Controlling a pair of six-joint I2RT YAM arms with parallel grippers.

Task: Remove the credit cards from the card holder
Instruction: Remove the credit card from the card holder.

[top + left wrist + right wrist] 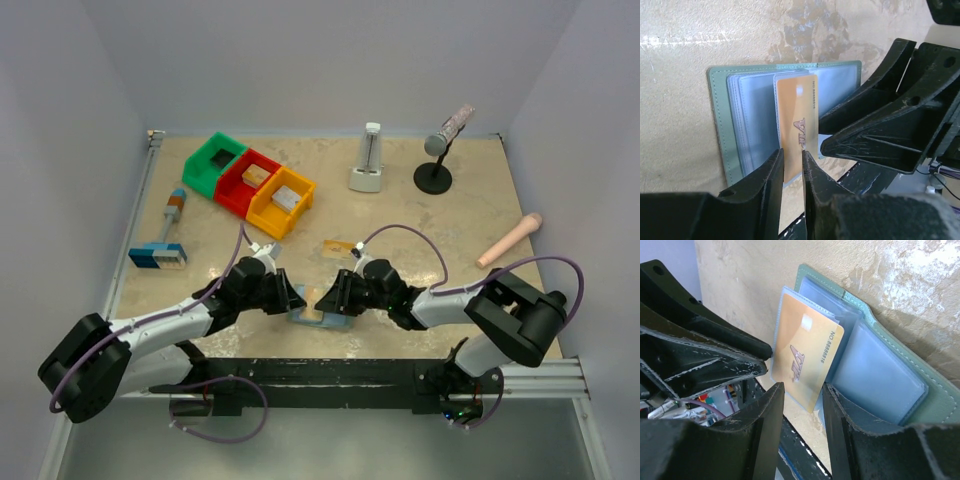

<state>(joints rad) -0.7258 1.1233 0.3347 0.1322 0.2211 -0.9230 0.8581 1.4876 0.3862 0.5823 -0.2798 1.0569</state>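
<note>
From above, my left pincer [291, 298] and right pincer [333, 296] cover most of the card holder [338, 322]. In my left wrist view the right pincer hides the holder's right panel, and the gold card [796, 120] loses its near end behind my fingers [770, 190]. Whether the holder's clear sleeves [757, 120] hide a blue-grey card, I cannot tell.

The credit card [796, 120] lies in the open card holder [717, 120], its near end at the gap between the fingers of the left gripper [792, 156].

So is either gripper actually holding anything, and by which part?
Nothing looks gripped. The left gripper and right gripper both stand parted, the free end of the orange-gold card in each gap, unpinched, the card still in the card holder.
</note>
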